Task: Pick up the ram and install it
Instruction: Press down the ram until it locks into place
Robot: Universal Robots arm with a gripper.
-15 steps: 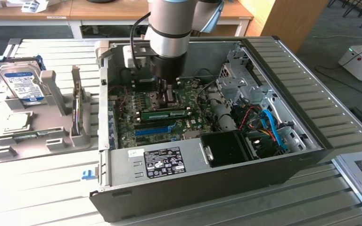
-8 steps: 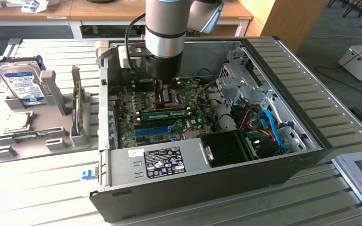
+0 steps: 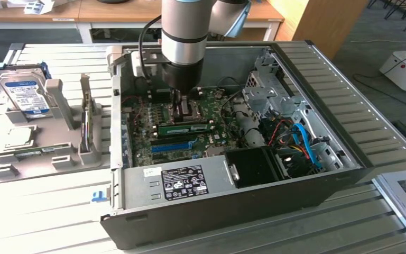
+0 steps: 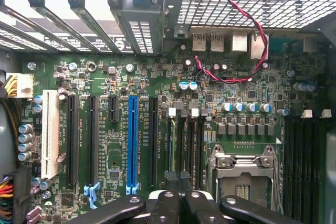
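Observation:
The ram [image 3: 186, 128] is a slim green stick with dark chips. It stands on edge in a slot on the motherboard [image 3: 213, 138], between the processor socket [image 3: 188, 109] and the blue slot [image 3: 171, 146]. My gripper [image 3: 182, 105] reaches down into the open computer case [image 3: 316, 180], over the socket and just behind the ram, apart from it. In the wrist view the gripper [image 4: 178, 205] is shut, its black fingers [image 4: 163, 203] pressed together with nothing between them. They hang over the black memory slots [image 4: 189, 145] beside the socket [image 4: 242, 174].
A grey holder [image 3: 44, 148] on the exterior view's left carries a hard drive [image 3: 23, 94], a processor chip [image 3: 19, 138] and an upright card [image 3: 85, 124]. Inside the case are the power supply [image 3: 182, 180], the drive cage [image 3: 270, 87], blue and red cables [image 3: 302, 138] and a red wire [image 4: 247, 24].

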